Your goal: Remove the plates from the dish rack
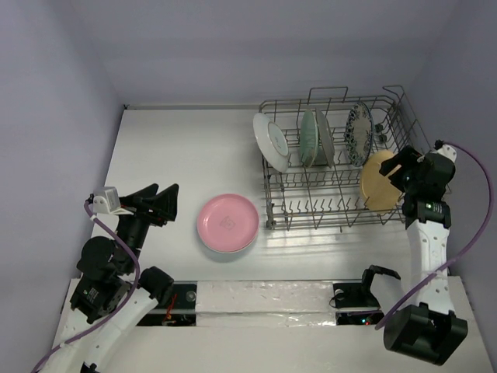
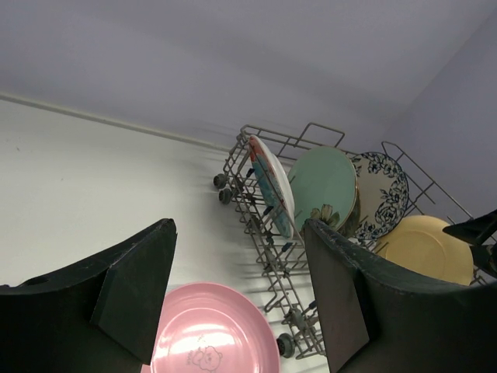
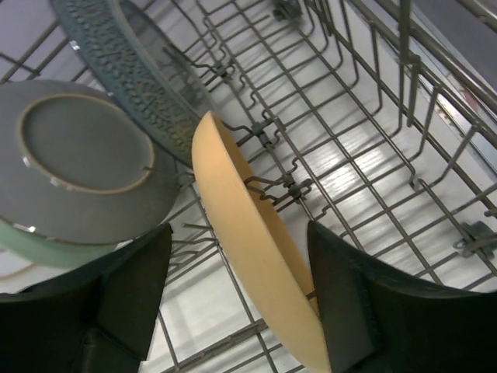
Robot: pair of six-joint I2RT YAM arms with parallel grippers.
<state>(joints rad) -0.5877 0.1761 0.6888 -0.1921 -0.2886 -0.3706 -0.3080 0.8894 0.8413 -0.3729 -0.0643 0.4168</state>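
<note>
The grey wire dish rack [image 1: 342, 203] stands at the right of the table. It holds a red-and-teal floral plate [image 1: 271, 141], a mint green plate [image 1: 309, 138], a blue-and-white patterned plate [image 1: 359, 134] and a yellow-orange plate [image 1: 379, 181], all on edge. My right gripper [image 1: 404, 172] is open, its fingers [image 3: 342, 295] on either side of the yellow-orange plate's rim [image 3: 248, 249]. A pink plate [image 1: 227, 222] lies flat on the table left of the rack, with a pale rim under it. My left gripper [image 1: 165, 203] is open and empty, left of the pink plate [image 2: 210, 334].
A pale grey plate [image 1: 324, 138] stands right behind the mint one; its underside shows in the right wrist view [image 3: 78, 155]. Lilac walls close the table at the back and sides. A small black bracket [image 1: 373, 284] sits at the near edge by the right arm's base.
</note>
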